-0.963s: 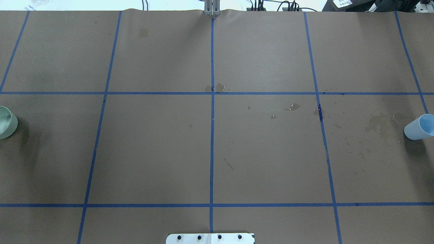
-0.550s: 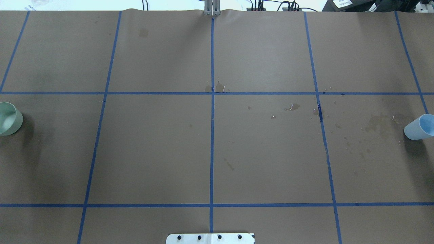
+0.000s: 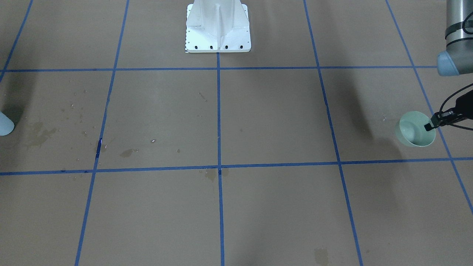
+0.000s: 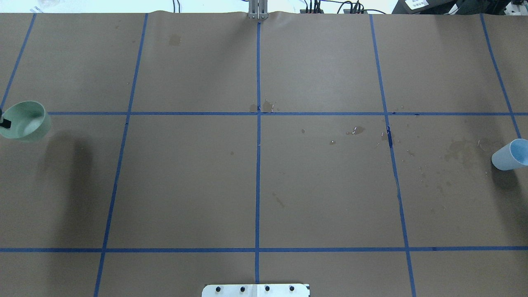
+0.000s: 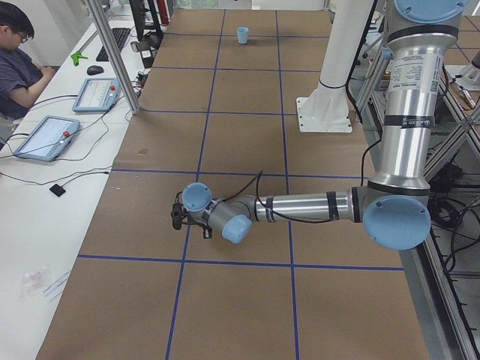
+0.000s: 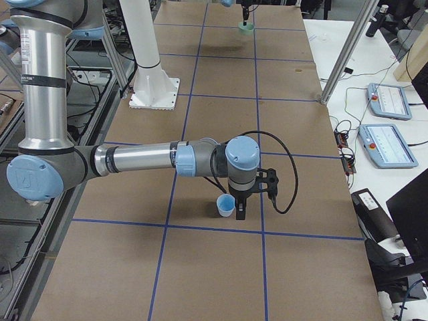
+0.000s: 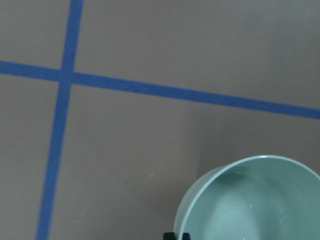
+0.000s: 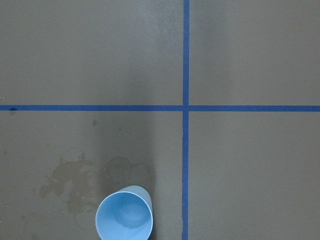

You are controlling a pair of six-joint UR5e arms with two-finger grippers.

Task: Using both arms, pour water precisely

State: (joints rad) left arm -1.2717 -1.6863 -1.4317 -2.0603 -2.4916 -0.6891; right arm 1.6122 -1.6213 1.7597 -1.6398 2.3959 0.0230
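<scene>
my left claw (image 3: 428,126) grasping green cup (image 3: 412,130) by the rim, water (image 8: 125,221) in blue cup (image 8: 124,214) just beside right claw (image 6: 239,211), can't tell its grip

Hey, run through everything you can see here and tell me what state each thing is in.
green cup, roughly upright, held above the table by its rim
left gripper, shut on the green cup
blue cup, upright on the table, open-topped
right gripper, beside the blue cup; open or shut, cannot tell
water, small drops glinting on the table
table, stained in patches
</scene>
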